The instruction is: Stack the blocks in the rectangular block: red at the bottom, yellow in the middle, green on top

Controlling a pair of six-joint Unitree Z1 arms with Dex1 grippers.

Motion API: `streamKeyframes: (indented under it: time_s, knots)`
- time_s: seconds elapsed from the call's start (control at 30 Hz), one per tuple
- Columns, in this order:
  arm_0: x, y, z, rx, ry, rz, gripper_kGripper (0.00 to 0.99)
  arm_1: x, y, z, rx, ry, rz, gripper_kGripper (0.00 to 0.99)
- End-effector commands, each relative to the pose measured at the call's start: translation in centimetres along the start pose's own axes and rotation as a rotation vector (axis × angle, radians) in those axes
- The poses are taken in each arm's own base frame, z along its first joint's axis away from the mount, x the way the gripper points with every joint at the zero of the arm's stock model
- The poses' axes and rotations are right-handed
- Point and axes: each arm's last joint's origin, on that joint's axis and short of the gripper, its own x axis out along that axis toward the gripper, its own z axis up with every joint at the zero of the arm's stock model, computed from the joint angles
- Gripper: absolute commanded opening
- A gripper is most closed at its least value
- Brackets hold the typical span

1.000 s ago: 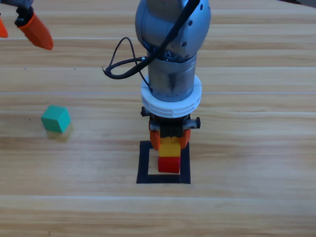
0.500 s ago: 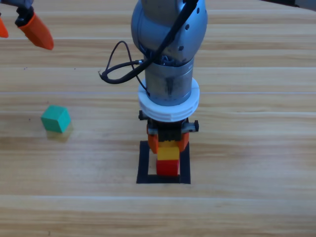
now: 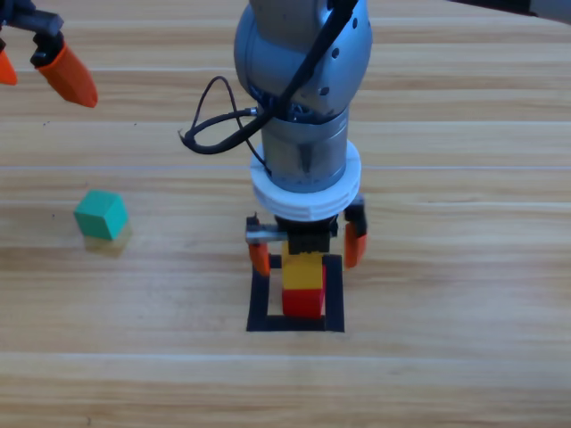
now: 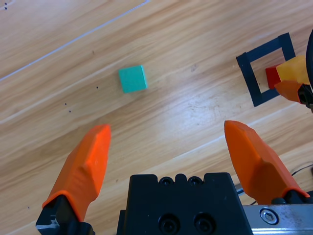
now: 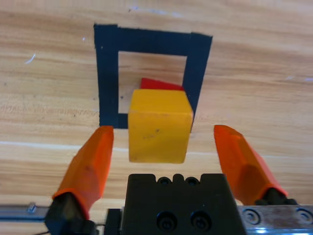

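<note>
With R gripper (image 3: 306,246) open, yellow (image 3: 302,271) tops red (image 3: 303,302).

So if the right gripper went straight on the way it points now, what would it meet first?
Probably the yellow cube, which stands between the open jaws of the right gripper, on the red cube inside the black tape square. Depth is unclear.

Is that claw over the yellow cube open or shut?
Open: the right gripper has its orange jaws apart, clear of the yellow cube.
</note>
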Motion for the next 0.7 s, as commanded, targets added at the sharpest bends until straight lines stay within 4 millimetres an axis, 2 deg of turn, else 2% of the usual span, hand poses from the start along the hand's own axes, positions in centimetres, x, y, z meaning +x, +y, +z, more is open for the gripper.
streamKeyframes:
  time_s: [0.03,0.1,0.2,0.27,0.37,0.43,0.57,0.6,0.7]
  knots:
    - [1.8,0.5,0.3,-0.022,0.026,0.001,0.989,-2.1,-0.3,-0.7,-0.041,-0.068,-0.020,0.990]
    - [2.1,0.6,0.5,-0.030,0.024,0.015,0.990,-5.0,-1.5,-0.5,-0.055,-0.122,0.012,0.990]
    - [3.5,1.2,1.1,-0.071,0.042,0.055,0.990,-9.0,-3.4,-0.5,-0.118,-0.214,0.031,0.990]
    - [6.2,1.6,1.6,-0.112,0.091,0.085,0.990,-11.4,-5.1,-0.3,-0.177,-0.252,0.052,0.990]
    - [9.4,1.9,1.8,-0.154,0.134,0.126,0.990,-13.6,-7.2,0.1,-0.263,-0.285,0.067,0.990]
    - [11.8,2.0,1.6,-0.174,0.158,0.133,0.990,-14.5,-8.4,0.2,-0.314,-0.299,0.064,0.990]
    - [15.1,2.1,1.1,-0.192,0.205,0.146,0.990,-15.0,-11.9,0.3,-0.394,-0.314,0.124,0.990]
    - [15.7,2.2,1.0,-0.197,0.217,0.148,0.990,-14.8,-13.3,-0.1,-0.415,-0.329,0.173,0.990]
    - [17.5,2.2,0.6,-0.215,0.245,0.160,0.990,-13.8,-18.2,-3.3,-0.496,-0.482,0.397,0.988]
